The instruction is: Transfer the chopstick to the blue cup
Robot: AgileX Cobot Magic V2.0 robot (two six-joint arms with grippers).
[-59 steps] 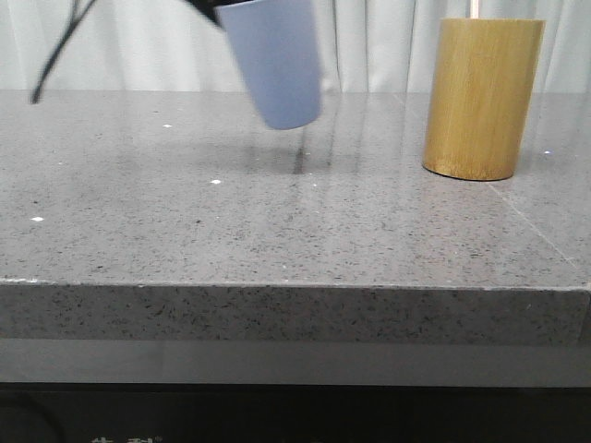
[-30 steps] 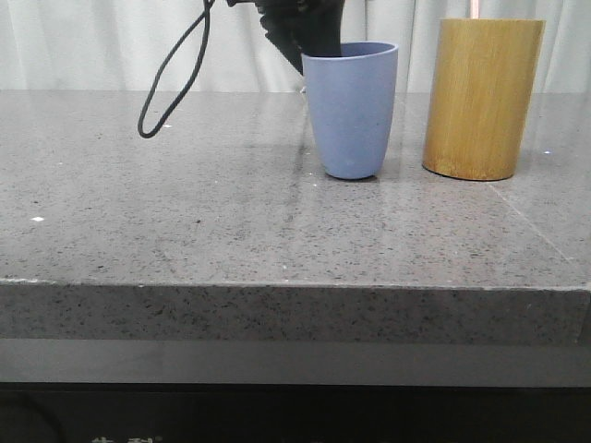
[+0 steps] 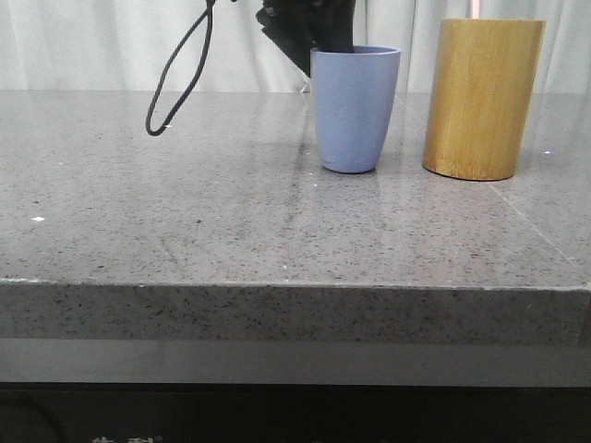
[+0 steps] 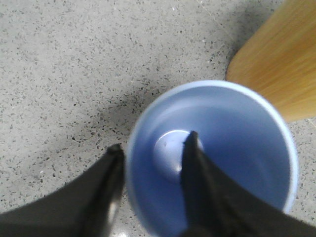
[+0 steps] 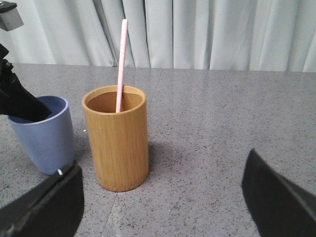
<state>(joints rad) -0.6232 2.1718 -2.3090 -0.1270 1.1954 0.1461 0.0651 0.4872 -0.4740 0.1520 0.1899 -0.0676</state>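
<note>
Chopstick (image 5: 121, 64) — lower part hidden in bamboo holder (image 5: 117, 143).

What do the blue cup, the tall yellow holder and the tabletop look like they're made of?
Cup: probably matte plastic, with an even periwinkle colour and no gloss. Holder: looks like bamboo or wood, showing fine vertical grain and a satin finish. Tabletop: speckled grey stone or a stone-look composite, polished enough to show faint reflections.

Bamboo cylinder (image 3: 482, 97) upright on grey speckled table (image 3: 231, 221), white curtain (image 3: 83, 41) behind
</note>
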